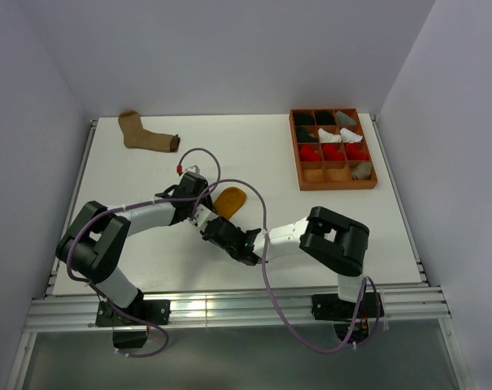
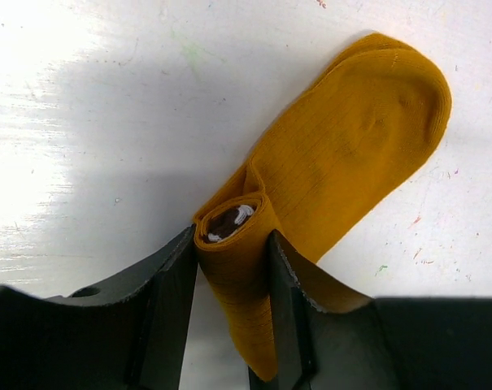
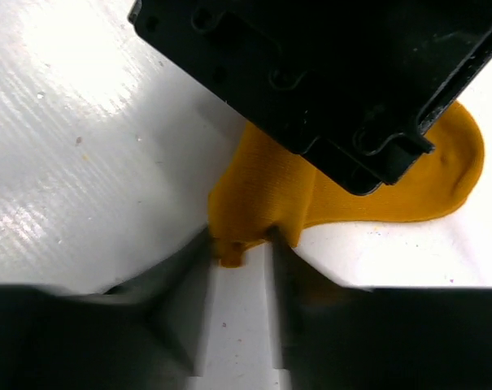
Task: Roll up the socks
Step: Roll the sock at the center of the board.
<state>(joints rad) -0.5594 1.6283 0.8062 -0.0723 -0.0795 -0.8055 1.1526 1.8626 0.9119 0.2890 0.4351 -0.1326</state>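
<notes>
Near centre of table: both arms reach inward and meet over one sock.

Right gripper: nearest of the two, comes in from the near right. Its fingers flank a small fold at the near edge of the mustard sock. The fabric sits between the jaws, but I cannot tell whether they have nipped it or only bracket it.

Left gripper: just beyond, comes in from the left. It is clamped on the rolled-up cuff end, and a dark-and-white spiral shows at the mouth of the roll. The rolled tube lies along the fingers. Part of the sock is wound, the foot is not.

Key relation: the unrolled foot runs from both grippers toward the far right and lies flat on the table, toe farthest out. The sock's long axis points away from the roll, so further rolling probably has to travel far and right along it. The left arm has the roll. The right is placed to pin or feed the loose edge.

Far right: tray of rolled bundles, well apart from the arms.

Far left: tan sock lies flat and unrolled, out of reach of either gripper as posed.
</notes>
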